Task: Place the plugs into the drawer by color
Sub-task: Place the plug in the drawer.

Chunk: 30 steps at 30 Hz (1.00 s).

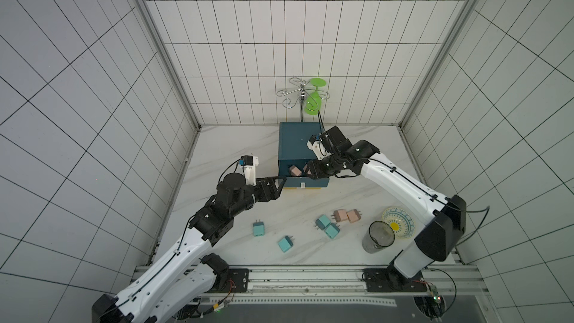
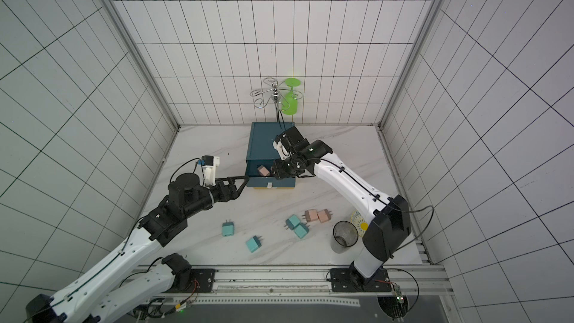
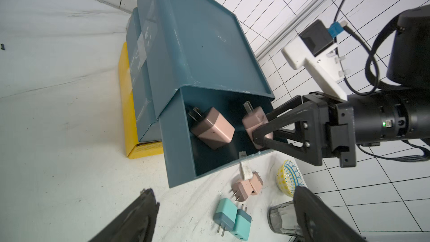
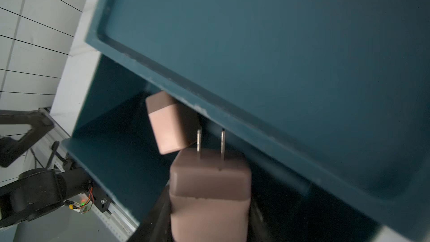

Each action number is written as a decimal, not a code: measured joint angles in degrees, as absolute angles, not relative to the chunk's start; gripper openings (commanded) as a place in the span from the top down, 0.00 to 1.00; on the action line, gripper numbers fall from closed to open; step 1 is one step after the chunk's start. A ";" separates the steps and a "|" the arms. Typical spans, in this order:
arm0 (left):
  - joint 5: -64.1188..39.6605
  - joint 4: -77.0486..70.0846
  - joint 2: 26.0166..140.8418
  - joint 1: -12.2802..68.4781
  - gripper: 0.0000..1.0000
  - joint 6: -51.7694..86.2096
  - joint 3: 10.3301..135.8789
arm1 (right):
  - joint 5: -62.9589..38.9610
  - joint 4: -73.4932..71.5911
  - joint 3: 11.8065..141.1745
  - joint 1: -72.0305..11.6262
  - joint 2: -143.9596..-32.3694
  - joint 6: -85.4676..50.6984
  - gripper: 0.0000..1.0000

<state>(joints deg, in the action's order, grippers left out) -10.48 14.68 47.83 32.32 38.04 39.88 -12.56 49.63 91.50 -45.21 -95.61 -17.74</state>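
Right gripper [image 3: 260, 125] is clamped on a pink plug [image 4: 209, 189], prongs pointing in under the cabinet [image 1: 295, 141] top. I see it holding that plug inside the open top drawer [image 3: 179, 159], near the middle of the drawer's width. Can't tell if the plug touches the drawer floor. A 2nd pink plug [image 3: 211, 128] lies tilted in the same drawer nearer the left wall, apart from the held one.

Left gripper [image 1: 281, 181] has its jaws wide apart w/ nothing btwn them. Its tip is just beside the drawer's left front corner; I can't tell if it touches.

On the table [image 1: 223, 147], in front of the cabinet:
- A 3rd pink plug [image 1: 340, 215] and a 4th pink plug [image 1: 353, 215] lie touching.
- Just left of them a teal plug [image 1: 323, 221] touches another teal plug [image 1: 332, 230].
- A lone teal plug [image 1: 285, 243] lies nearer the front edge.
- A far-left teal plug [image 1: 258, 229] lies well apart from the rest.

A glass [image 1: 378, 236] stands upright right of the plugs, w/ a bowl [image 1: 397, 219] just beside it, partly under the right arm. The yellow bottom drawer [image 3: 126, 103] shows at the cabinet base. Behind the cabinet a green wine glass [image 1: 313, 100] hangs on a wire rack [image 1: 292, 91].
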 measured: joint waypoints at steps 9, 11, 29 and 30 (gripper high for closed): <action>-11.00 14.26 52.29 32.60 0.07 37.93 39.88 | -3.49 55.66 96.84 -45.71 -101.62 -18.59 0.49; -11.00 14.26 52.60 32.80 0.06 37.93 39.88 | -1.15 57.69 98.41 -46.09 -103.15 -18.94 0.44; -3.99 15.05 63.57 33.87 0.04 35.05 44.29 | 3.29 64.40 105.58 -50.00 -103.83 -20.08 0.21; -3.18 15.55 63.83 33.87 0.05 34.85 44.60 | 3.33 64.40 105.58 -50.22 -102.59 -20.08 0.21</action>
